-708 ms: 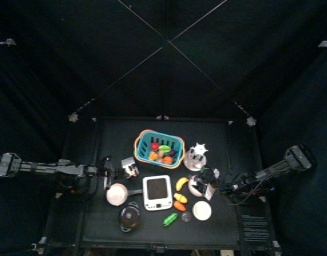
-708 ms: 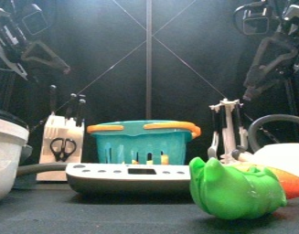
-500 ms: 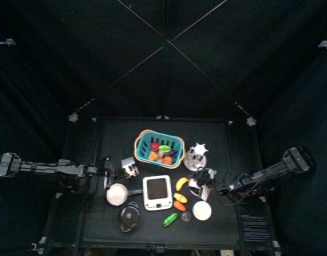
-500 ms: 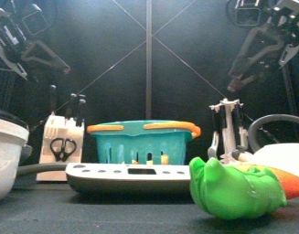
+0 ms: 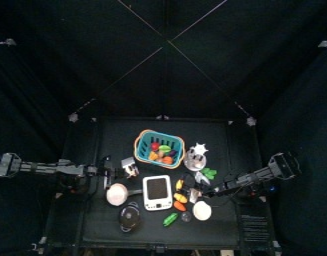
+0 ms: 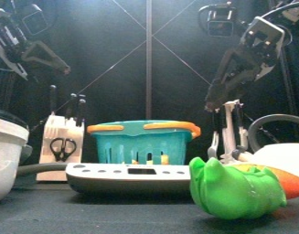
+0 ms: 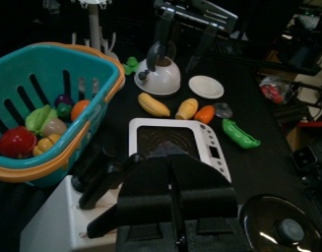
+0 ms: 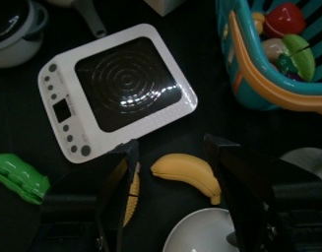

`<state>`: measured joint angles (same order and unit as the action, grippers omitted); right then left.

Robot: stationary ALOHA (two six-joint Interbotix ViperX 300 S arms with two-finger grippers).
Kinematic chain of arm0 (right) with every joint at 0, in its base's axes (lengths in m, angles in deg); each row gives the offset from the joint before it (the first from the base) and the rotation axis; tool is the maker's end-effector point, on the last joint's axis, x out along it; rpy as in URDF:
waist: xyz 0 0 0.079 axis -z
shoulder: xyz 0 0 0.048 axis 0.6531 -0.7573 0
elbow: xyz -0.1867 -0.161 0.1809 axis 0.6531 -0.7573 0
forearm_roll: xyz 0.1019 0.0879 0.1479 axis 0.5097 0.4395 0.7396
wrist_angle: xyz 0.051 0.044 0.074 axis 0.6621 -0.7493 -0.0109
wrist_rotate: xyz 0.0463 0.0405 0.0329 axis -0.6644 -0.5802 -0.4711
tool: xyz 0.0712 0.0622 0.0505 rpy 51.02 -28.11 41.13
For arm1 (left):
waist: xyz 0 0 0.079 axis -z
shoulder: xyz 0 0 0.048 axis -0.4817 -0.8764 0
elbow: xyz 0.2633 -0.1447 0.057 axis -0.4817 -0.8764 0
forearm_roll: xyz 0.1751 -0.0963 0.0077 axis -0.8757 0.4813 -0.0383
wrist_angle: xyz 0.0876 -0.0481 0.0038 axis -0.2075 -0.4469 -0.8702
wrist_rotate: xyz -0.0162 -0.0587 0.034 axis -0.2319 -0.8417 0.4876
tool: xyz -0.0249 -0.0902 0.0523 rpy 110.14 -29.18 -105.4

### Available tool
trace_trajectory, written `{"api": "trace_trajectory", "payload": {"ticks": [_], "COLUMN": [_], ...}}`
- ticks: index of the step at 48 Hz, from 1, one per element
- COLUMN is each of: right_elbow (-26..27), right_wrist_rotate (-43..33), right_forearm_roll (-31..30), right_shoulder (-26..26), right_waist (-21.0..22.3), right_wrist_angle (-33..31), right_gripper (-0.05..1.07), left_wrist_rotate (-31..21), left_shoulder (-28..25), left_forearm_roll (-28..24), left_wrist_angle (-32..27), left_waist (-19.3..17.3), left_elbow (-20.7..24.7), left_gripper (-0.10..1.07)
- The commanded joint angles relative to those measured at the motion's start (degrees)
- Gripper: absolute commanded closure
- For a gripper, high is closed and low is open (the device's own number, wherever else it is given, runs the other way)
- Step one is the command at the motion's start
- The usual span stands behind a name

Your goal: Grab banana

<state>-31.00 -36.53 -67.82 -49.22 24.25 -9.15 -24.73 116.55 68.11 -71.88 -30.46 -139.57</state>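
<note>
The banana (image 8: 192, 173) is small, yellow and slightly curved. It lies on the black table beside the white rectangular device (image 8: 121, 91). My right gripper (image 8: 176, 157) hangs over it, open, with one jaw on either side and nothing held. From above, the banana (image 5: 183, 185) lies just right of the device (image 5: 156, 190), and the right gripper (image 5: 203, 187) reaches in from the right. The left wrist view shows the banana (image 7: 153, 103) beyond the device. My left gripper (image 7: 176, 202) rests shut at the table's left. In the front view the banana is hidden.
A teal basket (image 5: 140, 142) of toy food stands behind the device. A green toy (image 8: 19, 177), a yellow egg-shaped piece (image 8: 203, 231) and a small orange piece (image 7: 207, 114) lie close to the banana. A kettle (image 7: 160, 74) stands near the right arm.
The right arm has swung in towards the table's middle and dropped lower, bringing its open jaws over the banana. The left arm has not moved.
</note>
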Motion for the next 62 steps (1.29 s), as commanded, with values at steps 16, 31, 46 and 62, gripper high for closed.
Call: {"api": "trace_trajectory", "payload": {"ticks": [16,31,46,62], "right_elbow": [0.9,1.1,1.1,5.2], "right_wrist_rotate": [0.2,0.3,1.8,23.8], "right_forearm_roll": [0.7,-0.5,-1.6,13.0], "right_shoulder": [-4.2,-8.5,-10.2,-10.4], "right_waist": [3.3,3.4,3.6,4.7], "right_wrist_angle": [0.4,1.5,1.5,-2.6], "right_gripper": [0.14,0.14,0.14,0.14], "left_wrist_rotate": [0.1,0.1,0.1,0.1], "left_shoulder": [-0.1,-0.1,-0.1,-0.1], "left_forearm_roll": [-0.1,-0.1,-0.1,0.0], "left_wrist_angle": [0.2,0.2,0.2,0.2], "left_waist": [-0.4,-0.5,-0.6,-0.9], "left_elbow": [0.8,0.4,0.4,0.4], "left_gripper": [0.96,0.96,0.96,0.96]}}
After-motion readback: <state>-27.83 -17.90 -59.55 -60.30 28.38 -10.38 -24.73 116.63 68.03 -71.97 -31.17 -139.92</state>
